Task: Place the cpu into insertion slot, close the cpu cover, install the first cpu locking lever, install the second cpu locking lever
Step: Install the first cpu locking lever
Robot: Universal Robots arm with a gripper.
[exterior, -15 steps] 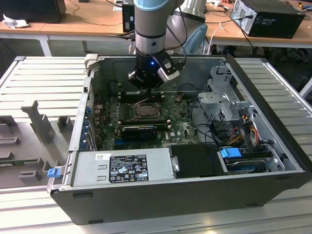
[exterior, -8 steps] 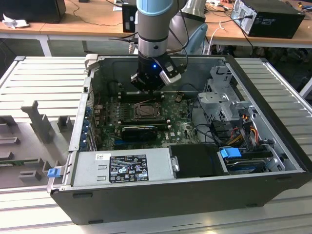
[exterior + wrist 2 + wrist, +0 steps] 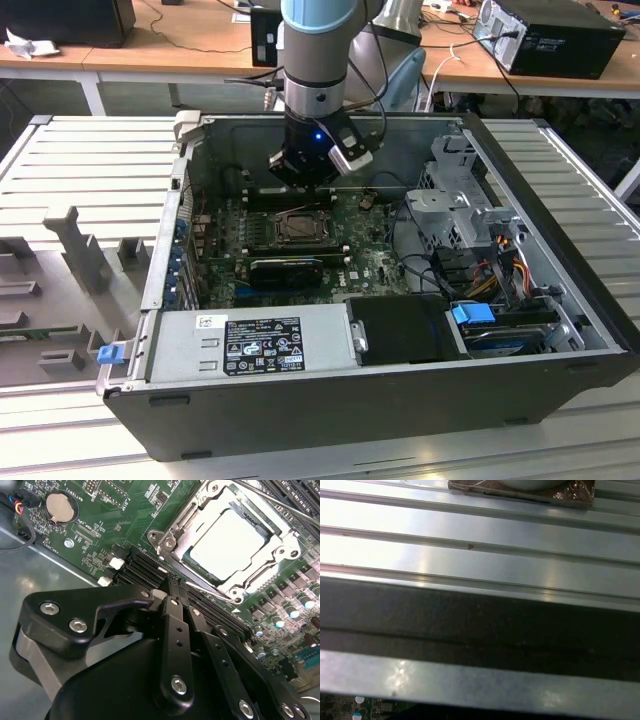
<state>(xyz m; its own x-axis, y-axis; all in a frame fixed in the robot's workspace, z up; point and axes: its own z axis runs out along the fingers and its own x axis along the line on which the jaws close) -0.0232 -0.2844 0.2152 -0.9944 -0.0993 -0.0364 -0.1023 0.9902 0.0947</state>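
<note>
The open computer case (image 3: 380, 390) is seen lying on a ribbed metal table (image 3: 90, 160), with the green motherboard (image 3: 370, 262) flat on its floor. Room for moving is judged tight: tall case walls, a drive cage (image 3: 455, 195) and loose cables (image 3: 505, 262) crowd the exterior view's right. The arm is held just above the insertion slot (image 3: 227, 540). The cpu cover (image 3: 200, 510) is seen lying down around the cpu (image 3: 229, 544), which is seated in the slot. The cover is judged thin, stiff, springy sheet metal with sharp edges. The cpu is judged light, rigid and fragile, best taken by its side edges. A thin wire lever (image 3: 280, 502) is seen crossing beside the frame, probably slippery and best pushed near its free end. The gripper (image 3: 179, 599) fingers are pressed together, holding nothing, near the frame's corner.
</note>
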